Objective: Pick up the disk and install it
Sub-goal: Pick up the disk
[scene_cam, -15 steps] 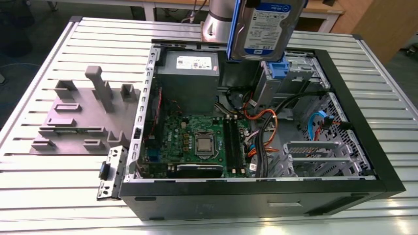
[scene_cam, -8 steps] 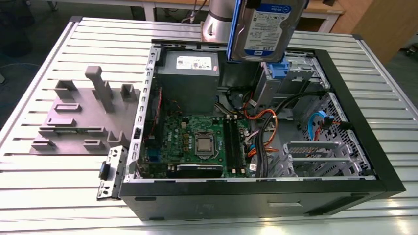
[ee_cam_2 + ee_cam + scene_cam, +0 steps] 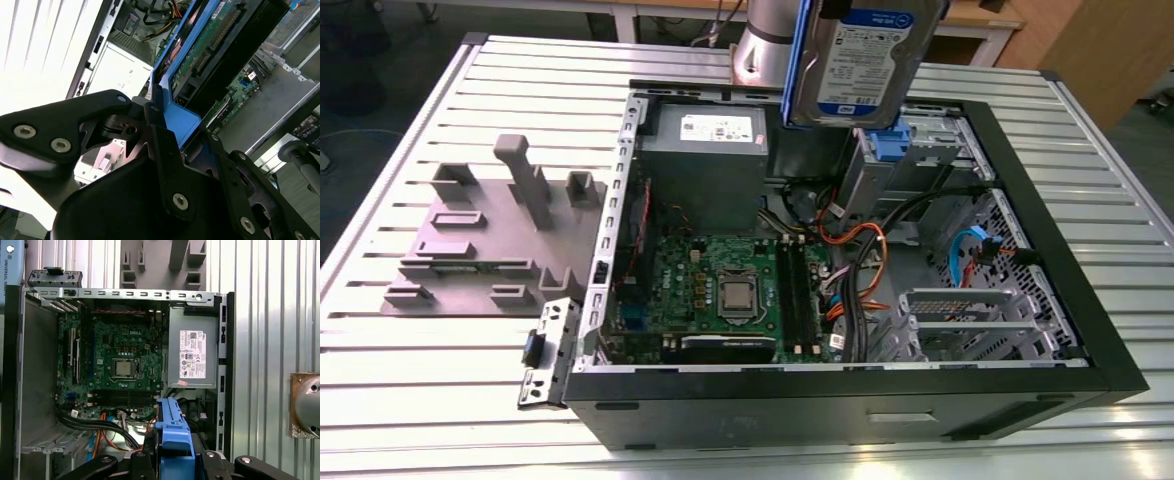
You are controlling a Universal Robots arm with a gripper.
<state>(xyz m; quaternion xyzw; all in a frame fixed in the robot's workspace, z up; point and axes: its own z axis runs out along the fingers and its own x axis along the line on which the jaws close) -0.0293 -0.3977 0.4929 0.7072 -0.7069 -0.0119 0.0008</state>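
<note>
The disk (image 3: 867, 60), silver-grey with a white-and-blue label, hangs upright in the air over the far side of the open computer case (image 3: 1067, 300), above the drive bay corner. In both wrist views my gripper (image 3: 182, 125) (image 3: 175, 460) is shut on the disk's blue plastic end tab (image 3: 172, 432), one black finger (image 3: 160, 140) on each side of it. The disk's green circuit-board side (image 3: 210, 40) runs away from the jaws in the second wrist view. Below it lie the motherboard (image 3: 120, 365) and the power-supply box (image 3: 192, 355).
A fixed blue caddy (image 3: 894, 145) sits in the metal drive cage (image 3: 934, 150) just under the disk. Orange and black cables (image 3: 854, 250) cross the case floor. A grey moulded fixture (image 3: 494, 230) stands on the slatted table (image 3: 427, 400) at the exterior view's left.
</note>
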